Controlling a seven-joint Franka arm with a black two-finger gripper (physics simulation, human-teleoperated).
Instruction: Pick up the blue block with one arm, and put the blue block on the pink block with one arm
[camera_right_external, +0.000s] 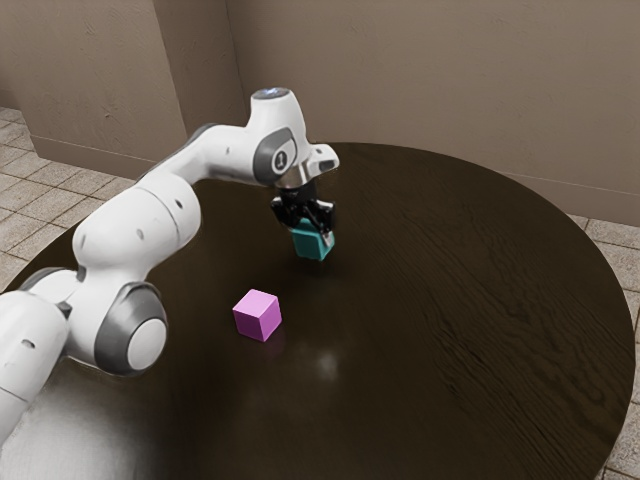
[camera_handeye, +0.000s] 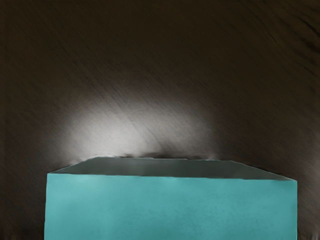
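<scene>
- Gripper (camera_right_external: 312, 232) is clamped on the blue block (camera_right_external: 314, 247) near the table's (camera_right_external: 470, 300) middle; this looks like the pick-up step.
- Next: lift it, carry it over the pink block (camera_right_external: 257, 315), and lower it squarely.

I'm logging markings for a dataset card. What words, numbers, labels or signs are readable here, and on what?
No text can be read here.
On the arm's joint cap: a small white mark, too small to read.
On the blue block, pink block and table: no lettering.
</scene>
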